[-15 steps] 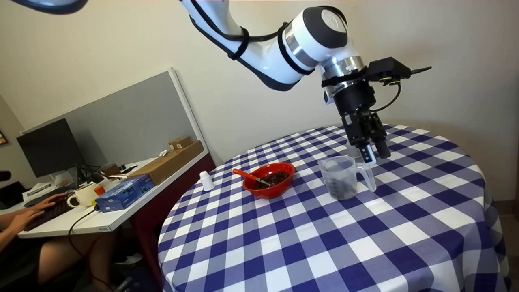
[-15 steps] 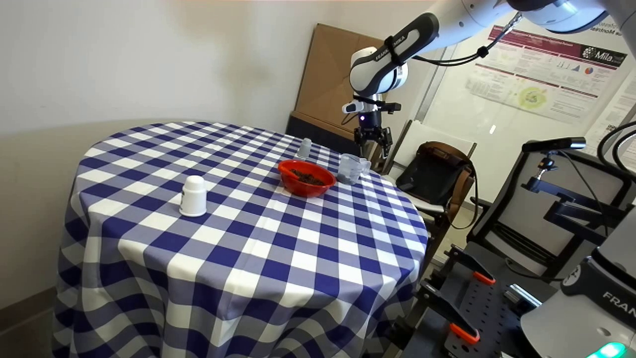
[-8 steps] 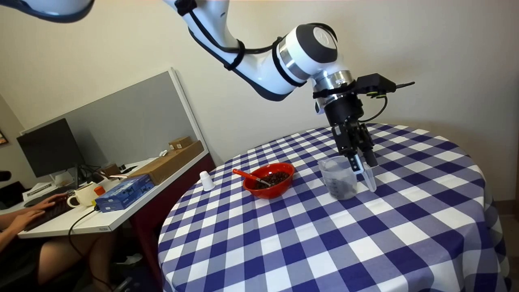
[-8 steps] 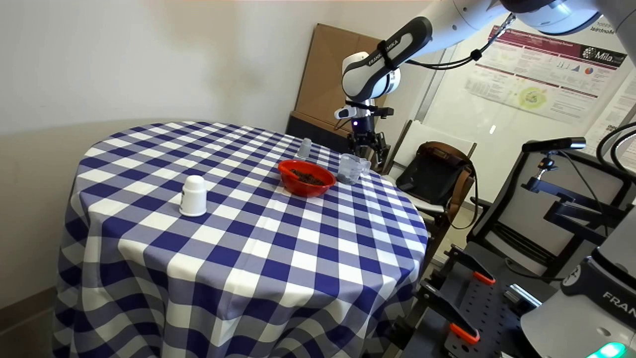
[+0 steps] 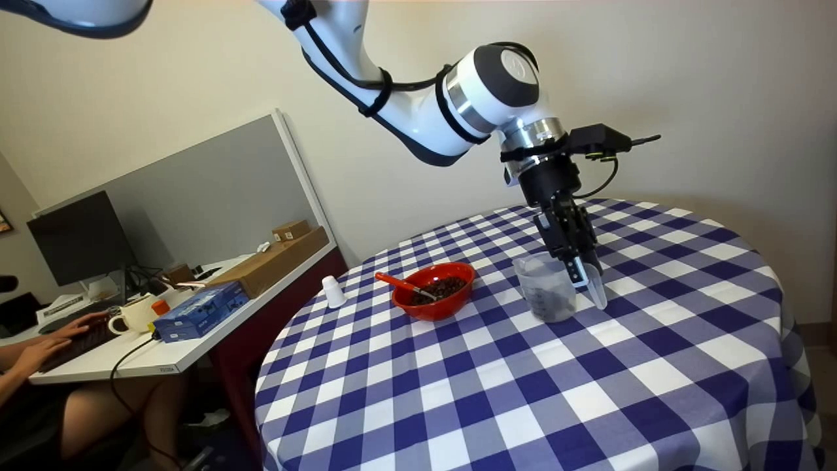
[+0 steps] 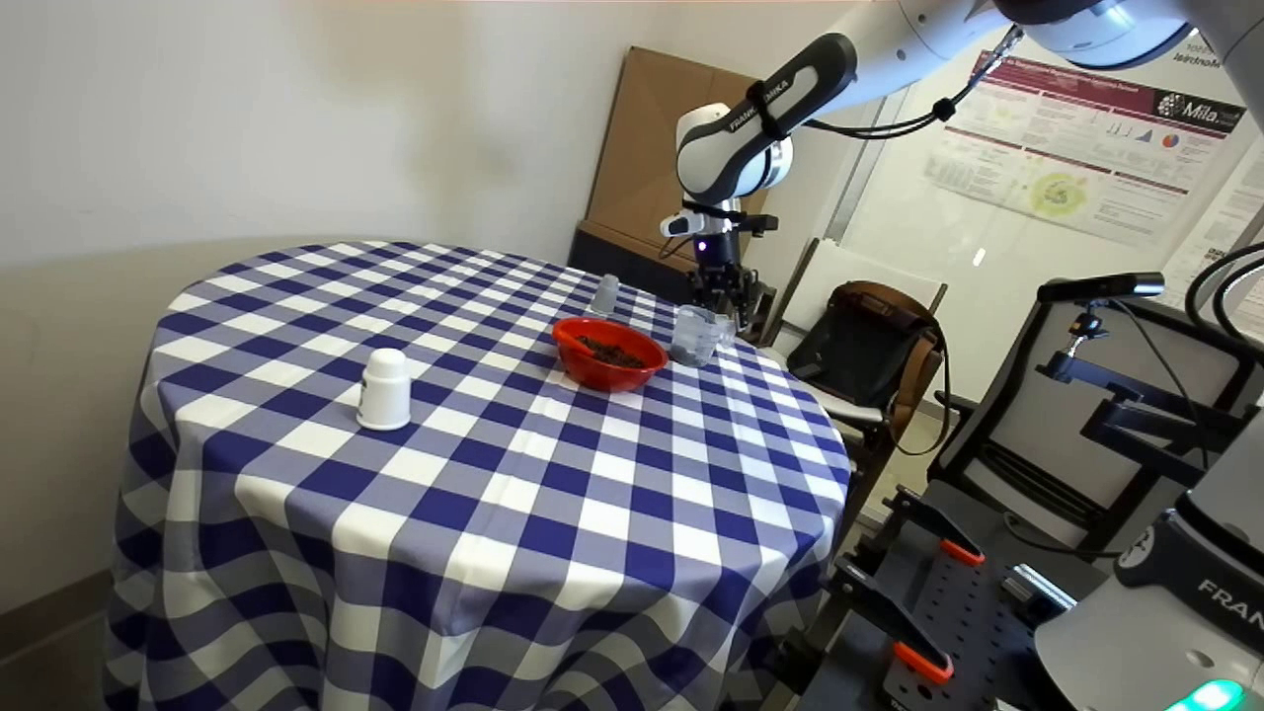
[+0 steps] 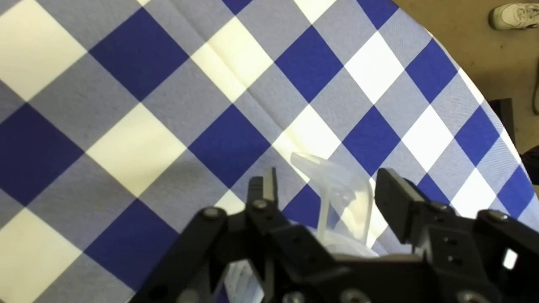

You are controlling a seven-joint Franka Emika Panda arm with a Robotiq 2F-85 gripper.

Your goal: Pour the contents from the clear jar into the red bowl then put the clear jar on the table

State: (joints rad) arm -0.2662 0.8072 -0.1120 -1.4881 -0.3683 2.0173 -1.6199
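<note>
The clear jar, a see-through jug with a handle, stands upright on the checked table. A dark patch shows low inside it in an exterior view. My gripper points down at its handle side. In the wrist view the handle lies between the fingers of my gripper, which stand apart, with a gap at the left finger and only a narrow one at the right. Dark small pieces and a red-handled spoon lie in the red bowl, beside the jar.
A white cup-like object stands on the table, away from the bowl. Near the jar is a smaller pale slim object. The table's rounded edge runs not far from the jar's handle.
My gripper has come down and inward until its fingers straddle the jar's handle. The fingers have drawn closer together. Jar and bowl have stayed where they were.
</note>
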